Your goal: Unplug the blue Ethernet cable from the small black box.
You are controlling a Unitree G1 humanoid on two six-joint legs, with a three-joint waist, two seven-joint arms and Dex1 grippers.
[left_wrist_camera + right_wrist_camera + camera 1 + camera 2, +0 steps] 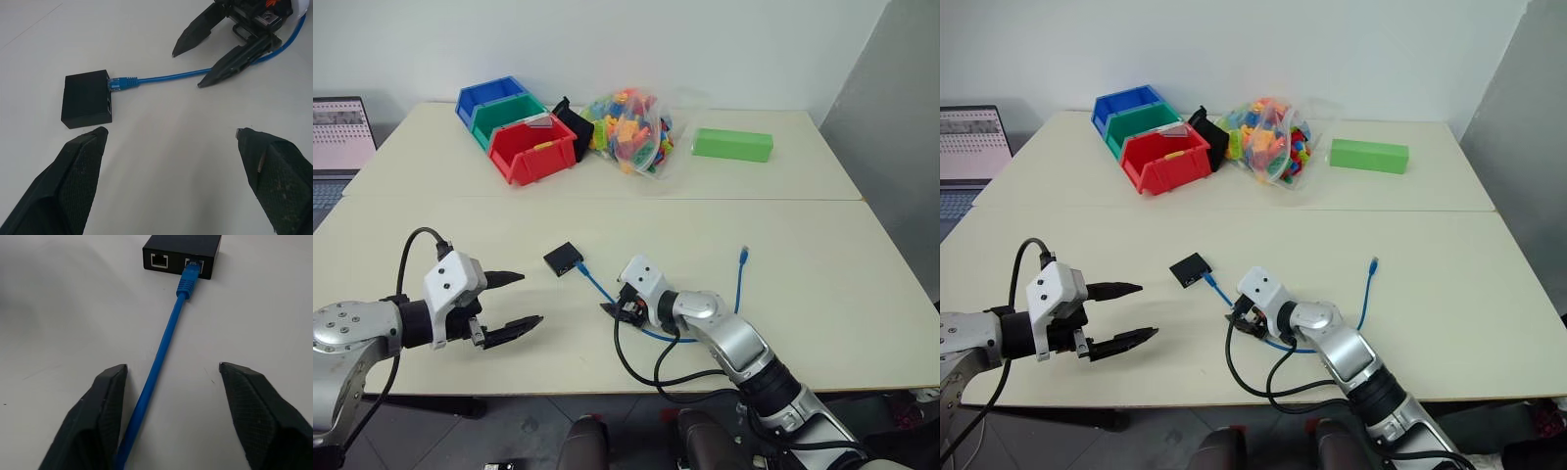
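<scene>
The right gripper [615,310] sits low on the bench [822,284], its two fingers parted with the blue Ethernet cable [164,350] running up between them; the cord lies close against one finger and stands well off the other, so the jaws straddle it without pinching. From this gripper the cable's long axis leads straight ahead, away from the robot and a little toward its left, to the small black box [563,258], where the plug sits in one of two ports on the face turned toward the gripper. The coming move turns on that line: a pull back along the cord would draw the plug out in the direction it entered. The right gripper is plainly the nearer to the cable; the left gripper [514,304] hovers off to the left, fingers spread wide and holding nothing, pointed across toward the box and apart from it. The right wrist view shows the second, empty port beside the plugged one, which the head views leave too small to read. The left wrist view shows the box side-on, with the plug seated. Farther off, the head views show the cable curving round to its free end [743,257].
</scene>
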